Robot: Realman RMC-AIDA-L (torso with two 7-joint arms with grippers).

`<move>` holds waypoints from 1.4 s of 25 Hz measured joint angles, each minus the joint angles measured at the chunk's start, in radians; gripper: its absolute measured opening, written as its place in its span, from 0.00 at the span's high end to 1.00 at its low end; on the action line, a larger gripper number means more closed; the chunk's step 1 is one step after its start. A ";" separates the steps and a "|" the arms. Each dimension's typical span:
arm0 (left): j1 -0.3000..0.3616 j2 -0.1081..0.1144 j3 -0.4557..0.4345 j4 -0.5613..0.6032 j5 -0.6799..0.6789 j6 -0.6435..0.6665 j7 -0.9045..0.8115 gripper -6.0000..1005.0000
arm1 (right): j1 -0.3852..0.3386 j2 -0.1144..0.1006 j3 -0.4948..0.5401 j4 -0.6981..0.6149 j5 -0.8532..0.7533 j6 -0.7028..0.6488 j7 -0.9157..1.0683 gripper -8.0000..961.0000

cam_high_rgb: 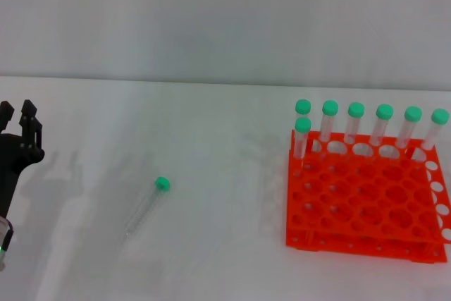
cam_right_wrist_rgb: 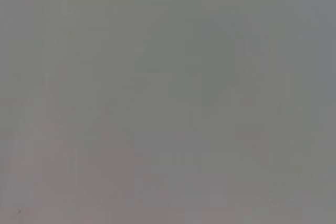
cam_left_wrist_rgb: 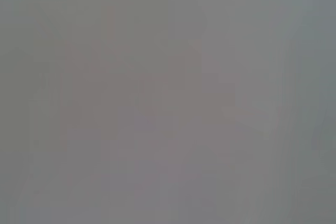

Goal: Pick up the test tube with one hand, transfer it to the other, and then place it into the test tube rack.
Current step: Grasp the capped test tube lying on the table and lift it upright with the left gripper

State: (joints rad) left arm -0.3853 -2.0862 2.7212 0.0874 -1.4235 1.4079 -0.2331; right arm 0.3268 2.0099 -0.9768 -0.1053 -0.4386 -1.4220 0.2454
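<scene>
While the slender clear plastic test tube with a round green cap [cam_high_rgb: 146, 208] lies flat on the white worktop [cam_high_rgb: 211, 146], well apart from the bright orange plastic test tube rack [cam_high_rgb: 366, 206], I see my black left gripper [cam_high_rgb: 17, 114] at the left edge, jaws parted and empty. I judge I should grasp mid-tube, across its length. My right gripper is out of view.

Bright, even light, soft shadows; both wrist views blurred featureless grey.
</scene>
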 joint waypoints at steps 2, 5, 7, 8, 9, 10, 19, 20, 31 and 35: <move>0.001 0.000 0.000 0.000 0.000 0.000 0.000 0.66 | 0.000 0.000 -0.001 0.000 0.000 0.000 0.000 0.67; 0.003 0.000 0.000 0.000 0.000 0.001 0.000 0.66 | 0.000 0.001 -0.002 0.001 0.000 0.003 0.000 0.67; 0.005 0.000 0.000 0.000 0.000 0.001 0.000 0.66 | 0.000 0.001 -0.003 0.001 0.000 0.004 0.000 0.67; 0.005 0.000 0.000 0.000 0.000 0.001 0.000 0.66 | 0.000 0.001 -0.004 0.001 0.000 0.004 0.000 0.67; 0.005 0.000 0.000 0.000 0.000 0.001 0.000 0.66 | 0.000 0.001 -0.004 0.001 0.000 0.005 0.000 0.67; 0.005 0.000 0.000 0.000 0.000 0.001 0.000 0.66 | 0.001 0.001 -0.005 0.001 -0.002 0.006 0.000 0.67; 0.002 0.000 0.000 0.000 0.001 0.000 0.000 0.66 | 0.000 0.001 -0.005 0.014 -0.003 0.000 0.000 0.67; 0.002 0.000 0.000 0.000 0.001 0.000 0.000 0.65 | 0.000 0.001 -0.005 0.014 -0.003 -0.001 0.000 0.67; 0.000 0.002 0.002 -0.008 0.031 0.000 0.000 0.57 | 0.005 0.001 -0.005 0.014 -0.002 0.005 0.000 0.67; -0.004 0.005 0.001 -0.010 0.067 -0.001 0.000 0.43 | 0.007 0.001 -0.005 0.013 -0.002 0.007 0.000 0.67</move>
State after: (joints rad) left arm -0.3897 -2.0814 2.7226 0.0769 -1.3569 1.4073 -0.2336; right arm 0.3342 2.0111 -0.9816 -0.0920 -0.4403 -1.4146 0.2454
